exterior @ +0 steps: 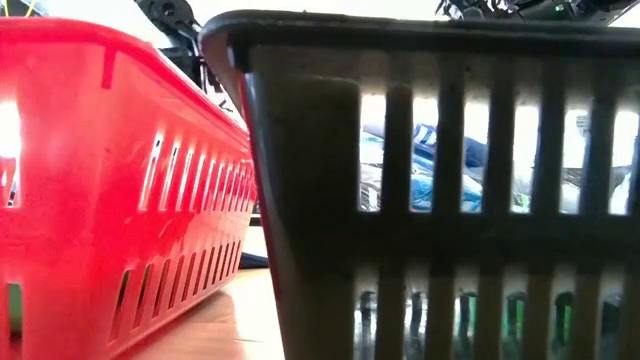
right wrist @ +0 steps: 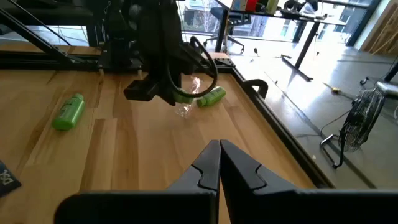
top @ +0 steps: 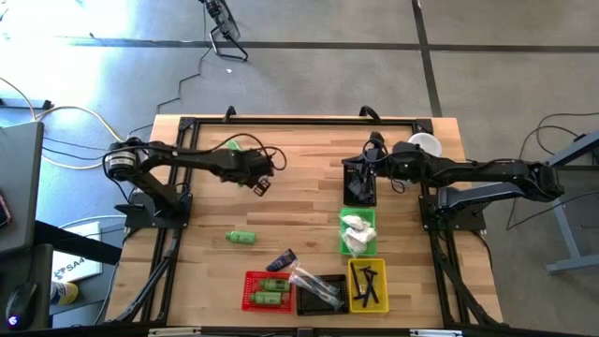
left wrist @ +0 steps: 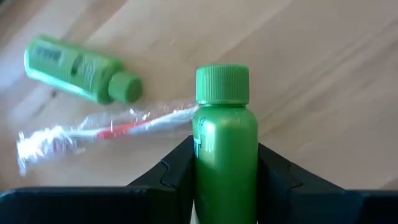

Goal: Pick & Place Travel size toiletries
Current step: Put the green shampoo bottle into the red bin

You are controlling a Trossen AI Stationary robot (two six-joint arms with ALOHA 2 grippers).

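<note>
The left gripper [left wrist: 225, 180] is clamping its two dark fingers around a small green plastic bottle with a ribbed screw cap [left wrist: 225, 134], gripping the smooth round body low so the cap is pointing forward and free. In the overhead view this gripper [top: 259, 174] is sitting over the far left part of the bare wooden table [top: 299, 178], near the far edge. Just beyond the held bottle, a second green bottle of the same kind [left wrist: 78, 68] is lying on its side on the wood, beside a toothbrush in crinkled clear wrap [left wrist: 106, 130]; both are probably waiting to be sorted. A third green bottle [top: 241, 238] is lying alone nearer the middle of the table. Along the near and right side, slotted mesh baskets are standing in a line, likely one per kind of item: the red basket [top: 247, 286] is already holding green bottles, so the held bottle presumably belongs there. The right gripper [right wrist: 219, 163] is waiting with its fingers pressed together and empty, hovering by the black basket [top: 346, 173] at the far right.
</note>
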